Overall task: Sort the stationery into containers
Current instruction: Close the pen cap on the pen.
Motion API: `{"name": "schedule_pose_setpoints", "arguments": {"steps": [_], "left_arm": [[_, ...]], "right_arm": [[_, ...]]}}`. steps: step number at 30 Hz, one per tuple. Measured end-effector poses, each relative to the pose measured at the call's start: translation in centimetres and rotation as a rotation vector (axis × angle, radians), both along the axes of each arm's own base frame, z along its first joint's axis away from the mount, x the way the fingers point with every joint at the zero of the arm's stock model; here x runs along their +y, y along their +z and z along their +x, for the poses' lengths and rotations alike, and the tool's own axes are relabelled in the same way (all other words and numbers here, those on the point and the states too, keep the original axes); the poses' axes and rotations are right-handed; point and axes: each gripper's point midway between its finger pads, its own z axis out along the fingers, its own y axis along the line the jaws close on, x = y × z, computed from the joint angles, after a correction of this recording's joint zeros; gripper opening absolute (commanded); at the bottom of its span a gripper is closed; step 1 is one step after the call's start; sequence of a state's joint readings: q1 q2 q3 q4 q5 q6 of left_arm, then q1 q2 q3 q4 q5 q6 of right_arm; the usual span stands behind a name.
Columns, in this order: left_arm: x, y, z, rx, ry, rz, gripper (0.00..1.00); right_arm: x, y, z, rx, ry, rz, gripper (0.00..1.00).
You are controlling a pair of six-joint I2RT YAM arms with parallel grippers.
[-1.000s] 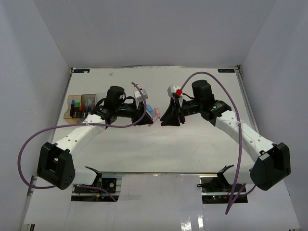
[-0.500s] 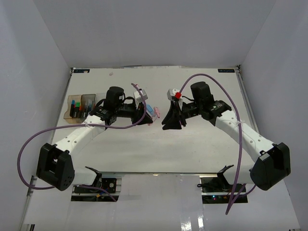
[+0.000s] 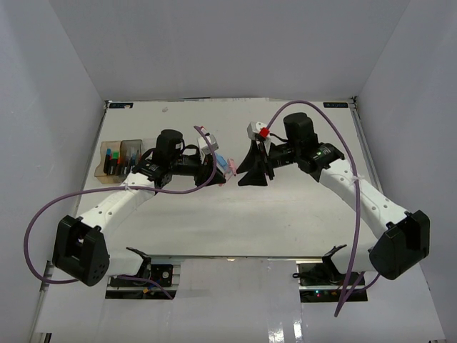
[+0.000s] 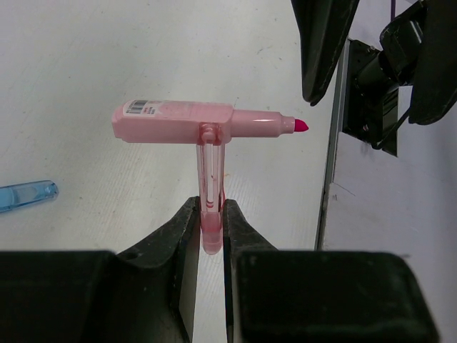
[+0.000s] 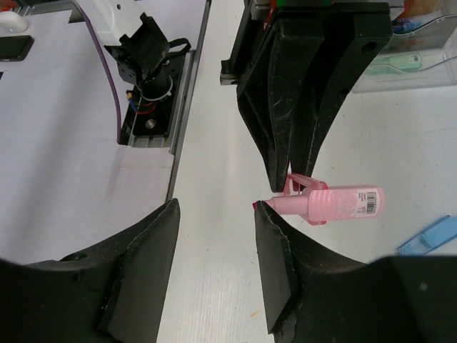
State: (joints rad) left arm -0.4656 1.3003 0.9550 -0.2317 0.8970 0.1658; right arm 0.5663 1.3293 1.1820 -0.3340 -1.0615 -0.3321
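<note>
A pink highlighter (image 4: 186, 120) with its magenta tip bare hangs crosswise from a clear pink clip, well above the table. My left gripper (image 4: 208, 214) is shut on that clip. In the top view the left gripper (image 3: 214, 171) holds the highlighter (image 3: 230, 167) at the table's middle, facing my right gripper (image 3: 251, 175). The right gripper (image 5: 214, 214) is open and empty, and the highlighter (image 5: 335, 204) has its tip right at its right finger. The containers (image 3: 118, 158) stand at the far left with several capped highlighters inside.
A clear blue tapered piece (image 4: 25, 194) lies on the table by the pink highlighter, and shows in the right wrist view (image 5: 428, 236). A clear box (image 5: 414, 50) holding a green piece shows behind the left gripper. Purple cables arc over both arms.
The right gripper dipped slightly toward the near edge, then came back up, staying close to the highlighter's tip. The left gripper keeps hold of the pink highlighter, almost still.
</note>
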Motion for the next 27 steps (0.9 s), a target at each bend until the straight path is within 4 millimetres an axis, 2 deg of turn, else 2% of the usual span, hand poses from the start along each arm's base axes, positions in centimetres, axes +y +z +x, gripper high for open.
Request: {"name": "schedule_pose_setpoints", "arguments": {"steps": [5,15,27], "left_arm": [[0.0,0.0,0.0,-0.004,-0.001,0.0,0.0],[0.0,0.3,-0.1,-0.015,-0.004,-0.004,0.0],[0.1,0.6,-0.3,-0.034,-0.011,-0.016,0.0]], "right_arm": [[0.7,0.3,0.0,0.001,0.018,0.009,0.54],[1.7,-1.6,0.1,0.051,0.044,-0.02,0.54],[2.5,-2.7,0.5,0.08,0.046,-0.034,0.54]]}}
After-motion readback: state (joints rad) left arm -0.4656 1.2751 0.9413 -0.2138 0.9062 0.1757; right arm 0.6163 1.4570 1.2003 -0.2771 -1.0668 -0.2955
